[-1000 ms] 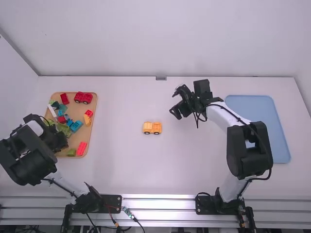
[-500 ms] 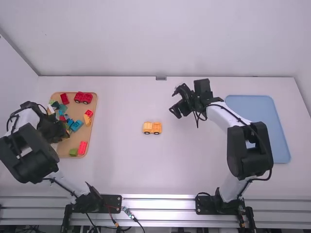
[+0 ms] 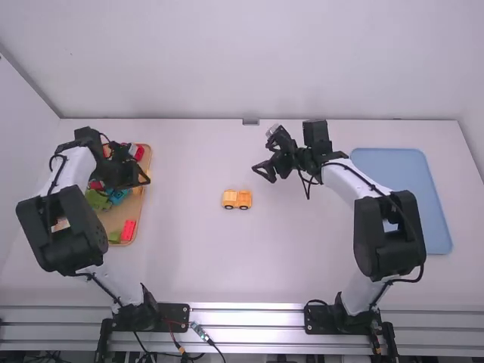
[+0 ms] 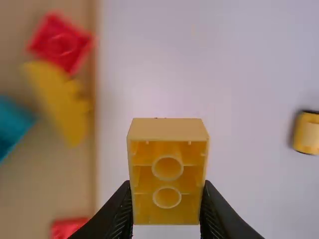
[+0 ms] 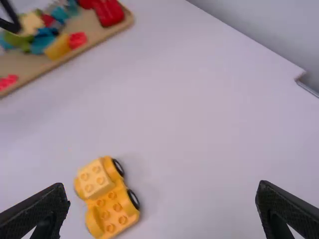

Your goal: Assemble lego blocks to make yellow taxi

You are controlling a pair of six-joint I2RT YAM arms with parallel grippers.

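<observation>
Now the left hand point(image 3: 141, 178), clasped on a yellow block point(image 4: 167, 181), is swung towards three o'clock, seemingly for the taxi point(image 5: 112, 204); right hand point(image 5: 162, 204) spread.

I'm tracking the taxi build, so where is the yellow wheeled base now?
In the high view, the yellow wheeled base sits mid-table, between the wooden tray on the left and the blue tray on the right.
</observation>
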